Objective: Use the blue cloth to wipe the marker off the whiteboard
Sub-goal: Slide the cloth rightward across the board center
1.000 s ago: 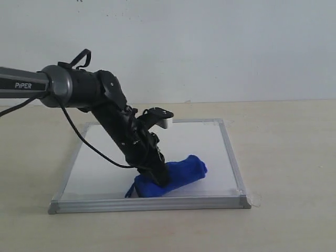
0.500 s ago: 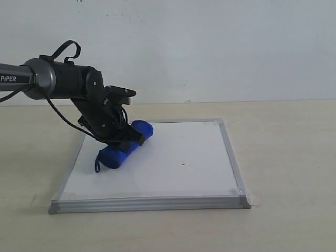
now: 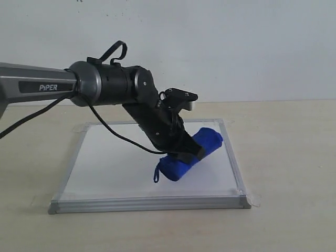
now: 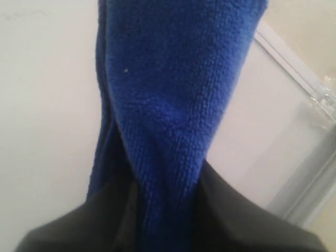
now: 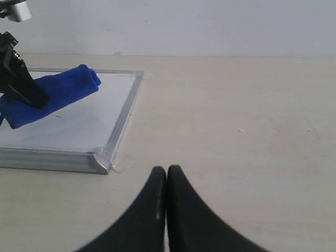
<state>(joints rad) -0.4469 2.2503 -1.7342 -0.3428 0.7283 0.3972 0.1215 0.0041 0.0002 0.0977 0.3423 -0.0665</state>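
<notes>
The blue cloth is held as a roll over the right half of the whiteboard, its dark loop hanging off the near end. My left gripper is shut on the middle of the roll and holds it above the board. Up close the blue cloth fills the left wrist view between the dark fingers. In the right wrist view the blue cloth is near the board's silver frame. No red marker line shows on the bare board. My right gripper is shut on nothing, over the table beside the board.
The whiteboard's metal frame has clear tape at its corners. Beige tabletop stretches right of the board. A black cable from the left arm hangs over the board.
The left gripper swept the cloth from the board's front middle to its back left, then across to the right side. A small mark seen mid-board half a second ago still shows on the board in the right wrist view.
</notes>
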